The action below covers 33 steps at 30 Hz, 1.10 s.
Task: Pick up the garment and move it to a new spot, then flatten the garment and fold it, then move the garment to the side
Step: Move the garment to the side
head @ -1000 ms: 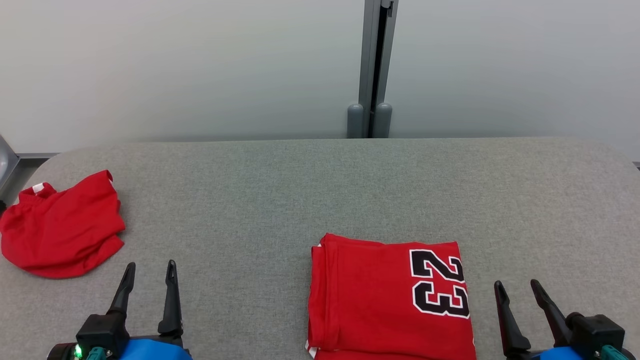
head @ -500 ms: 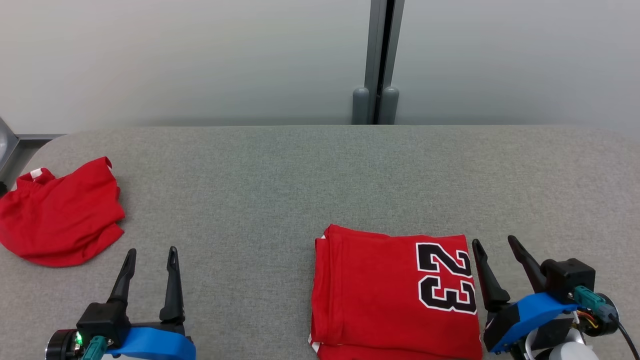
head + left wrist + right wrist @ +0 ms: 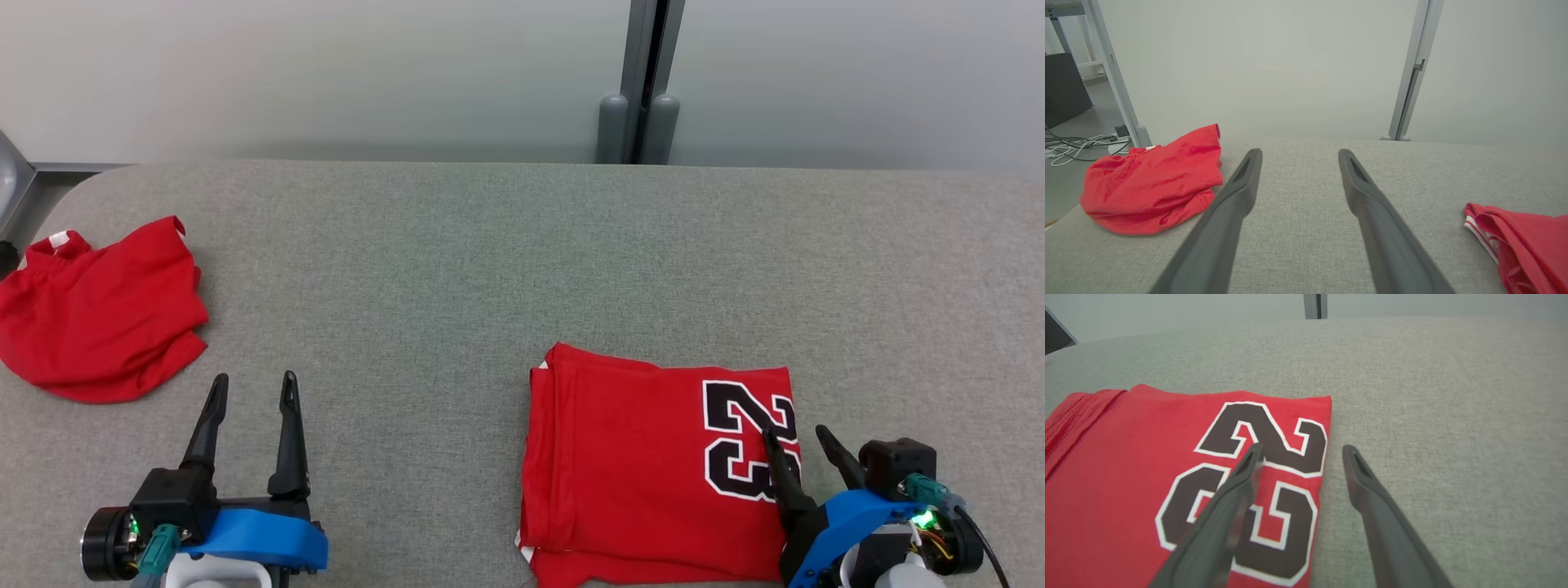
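A folded red garment with a black "23" lies flat on the grey table, near the front edge, right of centre. My right gripper is open and straddles the garment's right edge: one finger is over the number, the other over bare table. In the right wrist view the garment lies lower left and the right gripper spans its edge. My left gripper stands open over bare table at the lower left. The left wrist view shows the left gripper empty and the garment's corner at the right.
A second red garment lies crumpled at the table's left end, also in the left wrist view. A grey post stands behind the table's far edge. Cables lie on the floor beyond the left end.
The camera has shifted, so the table sits higher in the picture. My right gripper has moved left, from beside the folded garment to astride its right edge. The left gripper keeps its place.
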{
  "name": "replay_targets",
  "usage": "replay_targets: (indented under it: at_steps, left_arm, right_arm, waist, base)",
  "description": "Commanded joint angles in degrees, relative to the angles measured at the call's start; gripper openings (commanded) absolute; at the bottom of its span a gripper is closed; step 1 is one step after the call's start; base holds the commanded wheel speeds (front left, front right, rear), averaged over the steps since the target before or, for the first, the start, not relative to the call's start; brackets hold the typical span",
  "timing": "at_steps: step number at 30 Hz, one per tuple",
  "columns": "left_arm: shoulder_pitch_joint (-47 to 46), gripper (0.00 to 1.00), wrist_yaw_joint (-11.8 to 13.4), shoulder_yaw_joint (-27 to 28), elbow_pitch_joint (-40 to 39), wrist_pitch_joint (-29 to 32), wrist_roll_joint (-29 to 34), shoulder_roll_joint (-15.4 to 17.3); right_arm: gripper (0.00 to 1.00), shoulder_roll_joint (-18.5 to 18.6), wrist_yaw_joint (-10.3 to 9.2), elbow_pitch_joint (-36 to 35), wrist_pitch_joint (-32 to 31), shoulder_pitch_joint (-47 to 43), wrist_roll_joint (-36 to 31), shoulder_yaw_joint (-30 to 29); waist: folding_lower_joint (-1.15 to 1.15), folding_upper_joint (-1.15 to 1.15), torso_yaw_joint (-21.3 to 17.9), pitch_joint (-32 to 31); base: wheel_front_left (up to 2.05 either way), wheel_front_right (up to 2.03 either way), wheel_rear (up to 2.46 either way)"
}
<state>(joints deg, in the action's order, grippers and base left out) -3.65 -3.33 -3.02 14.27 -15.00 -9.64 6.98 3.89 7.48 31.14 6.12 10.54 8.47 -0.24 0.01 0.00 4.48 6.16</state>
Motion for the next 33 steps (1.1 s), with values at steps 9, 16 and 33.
replay_targets:
  at_steps: [9,16,33]
  left_arm:
    - [-1.44,1.00,-0.54,0.15,0.04,-0.25,0.66,-0.53]
    - [-1.59,1.00,-0.59,0.42,0.11,-0.25,1.01,-1.04]
    - [-6.36,1.00,-0.42,1.66,-3.57,-0.24,1.91,-2.44]
  right_arm:
    - [1.00,-0.71,0.02,8.86,2.81,2.02,2.10,1.60]
    - [0.00,-1.29,0.09,13.26,4.95,2.28,5.55,5.34]
    - [0.00,7.30,0.02,7.81,6.11,20.08,4.93,8.69]
  waist:
    - [-0.01,0.00,0.78,1.07]
    - [-0.01,0.00,0.98,1.36]
    - [-0.01,0.00,0.52,8.35]
  base:
    - [0.00,0.00,0.00]
    - [0.00,0.00,0.00]
    - [0.00,0.00,0.00]
